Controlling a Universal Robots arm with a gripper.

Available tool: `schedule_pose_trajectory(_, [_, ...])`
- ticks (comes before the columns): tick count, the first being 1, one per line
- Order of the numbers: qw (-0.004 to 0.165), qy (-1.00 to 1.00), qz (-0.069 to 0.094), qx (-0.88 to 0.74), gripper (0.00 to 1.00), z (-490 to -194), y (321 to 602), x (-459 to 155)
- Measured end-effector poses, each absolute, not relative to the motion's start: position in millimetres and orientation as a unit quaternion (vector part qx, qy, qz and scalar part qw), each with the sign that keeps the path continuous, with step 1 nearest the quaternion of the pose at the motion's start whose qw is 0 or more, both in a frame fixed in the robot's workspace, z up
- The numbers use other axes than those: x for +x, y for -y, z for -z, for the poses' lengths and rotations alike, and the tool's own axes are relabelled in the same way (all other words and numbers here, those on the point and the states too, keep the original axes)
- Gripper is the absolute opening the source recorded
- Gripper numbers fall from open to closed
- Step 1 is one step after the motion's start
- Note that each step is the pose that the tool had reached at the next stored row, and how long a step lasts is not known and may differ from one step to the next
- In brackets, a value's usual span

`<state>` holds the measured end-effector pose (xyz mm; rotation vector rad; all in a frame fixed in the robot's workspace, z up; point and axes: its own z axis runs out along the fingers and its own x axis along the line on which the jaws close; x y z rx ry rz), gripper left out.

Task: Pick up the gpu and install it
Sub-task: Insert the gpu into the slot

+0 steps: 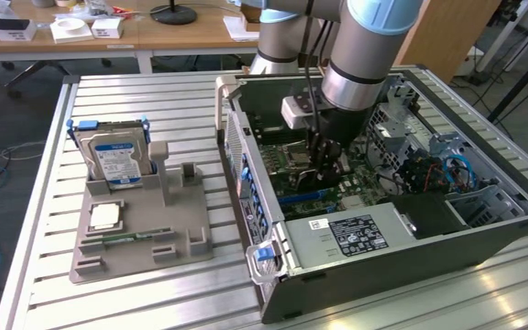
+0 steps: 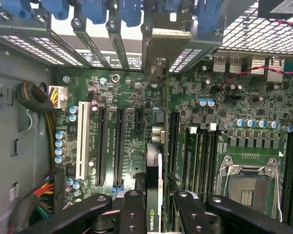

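An open dark metal case (image 1: 411, 275) is set on a slatted aluminium table (image 1: 154, 295). In it are seen a green motherboard (image 2: 136, 97), bundled cables and a grey power supply (image 1: 356, 234) with a black printed label whose writing cannot be read. The gpu (image 2: 154, 165) is held inside the case, edge-on over the motherboard, between the long black slots (image 2: 119, 146) and the CPU socket (image 2: 249, 187). Whether it touches a slot cannot be told. It is clamped by the gripper (image 2: 155, 197), whose black jaws are drawn narrow on the thin board. A green NVIDIA mark is read on the card's edge. Beside the case a grey moulded tray (image 1: 117, 265) is placed. In it a silver hard drive (image 1: 117, 158) with a blue label is stood upright and a green RAM stick (image 1: 131, 238) is laid flat.
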<state>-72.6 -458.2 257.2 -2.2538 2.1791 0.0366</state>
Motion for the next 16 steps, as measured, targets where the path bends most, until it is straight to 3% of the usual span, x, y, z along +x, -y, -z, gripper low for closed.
schedule_pose_trajectory(16, [0.003, -0.699, -0.012, -0.715, 0.27, -250.7, 455.7, -75.4])
